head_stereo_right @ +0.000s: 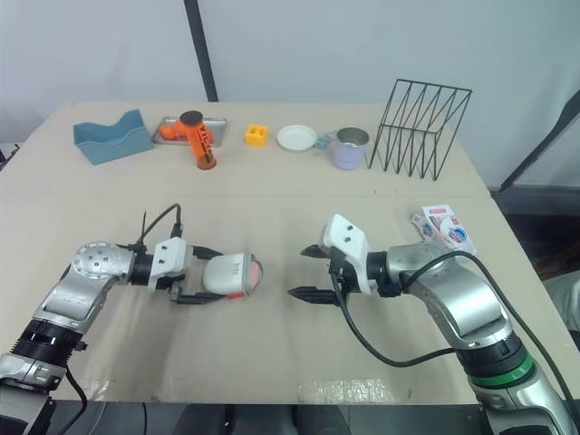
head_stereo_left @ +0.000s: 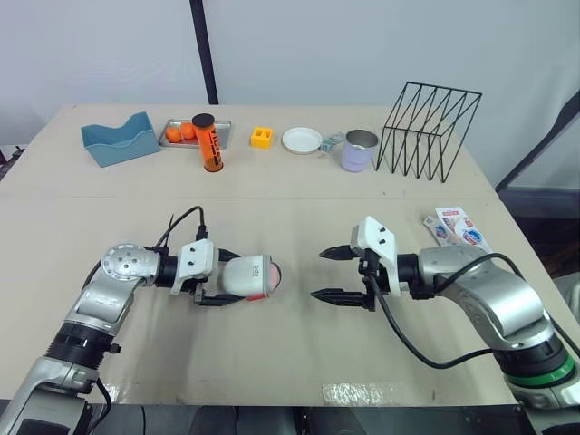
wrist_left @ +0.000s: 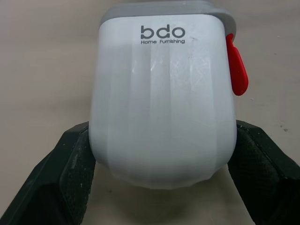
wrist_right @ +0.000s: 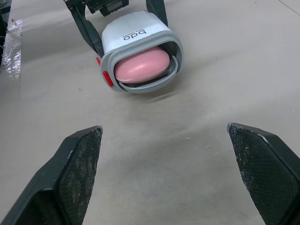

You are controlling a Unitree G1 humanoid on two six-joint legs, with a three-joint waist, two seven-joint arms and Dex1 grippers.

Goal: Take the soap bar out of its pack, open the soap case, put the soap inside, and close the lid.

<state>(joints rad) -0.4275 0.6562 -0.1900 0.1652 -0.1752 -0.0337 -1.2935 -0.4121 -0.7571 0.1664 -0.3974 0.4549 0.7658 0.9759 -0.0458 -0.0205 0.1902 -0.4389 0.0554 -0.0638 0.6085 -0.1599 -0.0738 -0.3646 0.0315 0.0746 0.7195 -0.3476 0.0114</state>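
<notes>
Tan table, and at its middle the 2 arms face off: right gripper spread wide, holding nothing; left gripper clamped on the white soap case, tipped sideways, its open mouth toward the right gripper, pink soap bar inside.

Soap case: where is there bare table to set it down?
Bare: the strip between the soap case and the open right gripper, and the wide band between both arms and the back row. Crowded: the back edge, from blue holder to wire rack; the soap pack sits far right.
</notes>
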